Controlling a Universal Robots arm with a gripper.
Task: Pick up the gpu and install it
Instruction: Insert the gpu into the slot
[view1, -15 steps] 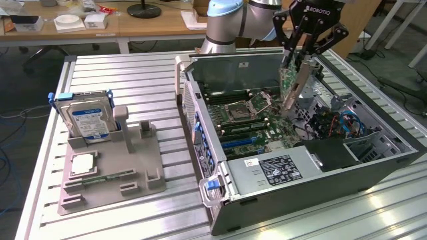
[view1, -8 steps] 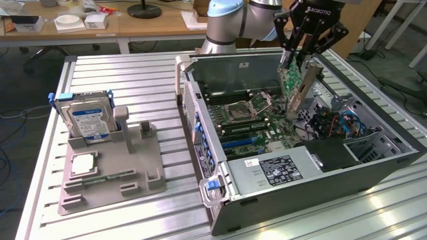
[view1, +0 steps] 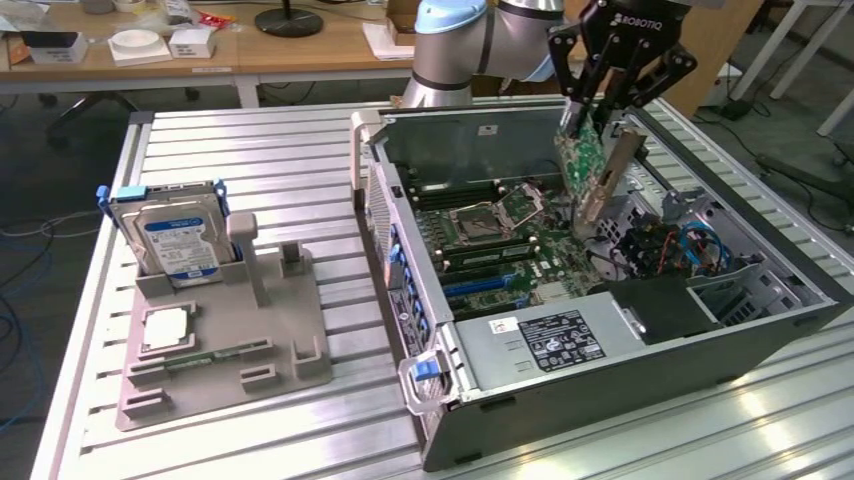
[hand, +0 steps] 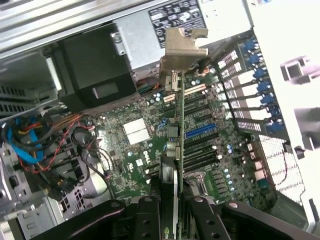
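Observation:
My gripper (view1: 597, 118) hangs over the open computer case (view1: 441, 390), shut on the top edge of the gpu (view1: 587, 165). The card is upright and slightly tilted, its green circuit face toward the exterior view's left and its silver bracket (view1: 618, 172) on the right side. Its lower end is above the motherboard (view1: 514, 245), not touching it. In the wrist view the gpu (hand: 180, 125) appears edge-on between my gripper (hand: 172, 212) fingers (hand: 146, 216), with the bracket (hand: 183, 47) at the far end, over the row of expansion slots (hand: 200, 132).
A grey fixture (view1: 287, 355) on the slatted table holds a hard drive (view1: 176, 240) and a square processor chip (view1: 168, 328) at the exterior view's left. Inside the case are a power supply (view1: 561, 340), a black block (view1: 663, 305) and blue and red cables (view1: 694, 250).

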